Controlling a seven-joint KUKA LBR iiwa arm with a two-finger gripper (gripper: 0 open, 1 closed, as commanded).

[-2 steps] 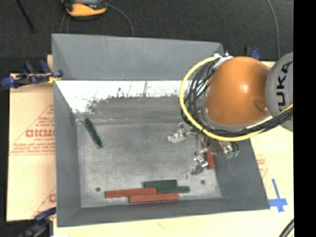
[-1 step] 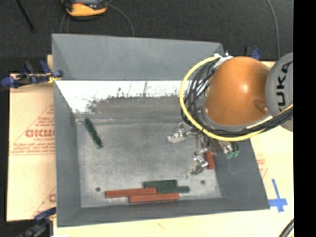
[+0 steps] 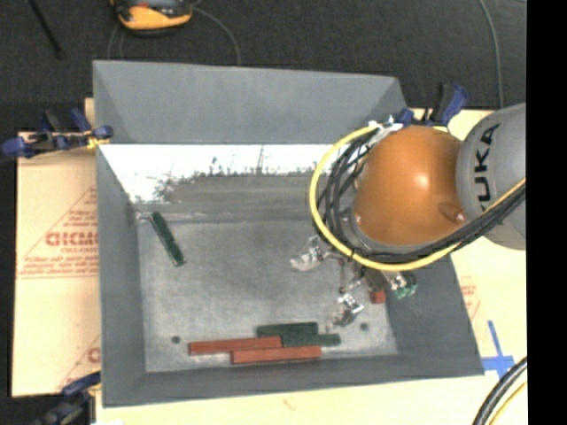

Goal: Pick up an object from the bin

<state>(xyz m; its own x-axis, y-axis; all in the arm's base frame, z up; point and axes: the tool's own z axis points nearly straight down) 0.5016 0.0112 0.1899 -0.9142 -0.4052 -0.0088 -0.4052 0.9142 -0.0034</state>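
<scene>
My gripper (image 3: 328,282) hangs over the right half of the bin floor, below the orange cover. Its two metal fingertips (image 3: 309,256) stand well apart, so it is open, with bare floor between them. A dark green bar (image 3: 289,332) lies just below the lower fingertip, near the front wall. Two red-brown bars (image 3: 276,354) lie staggered side by side beside it along the front wall. A small red piece (image 3: 378,297) and a small green piece (image 3: 405,287) peek out from under the arm at the right.
A slim dark green stick (image 3: 167,238) lies tilted at the far left of the floor. The arm and its cables cover the bin's right back corner.
</scene>
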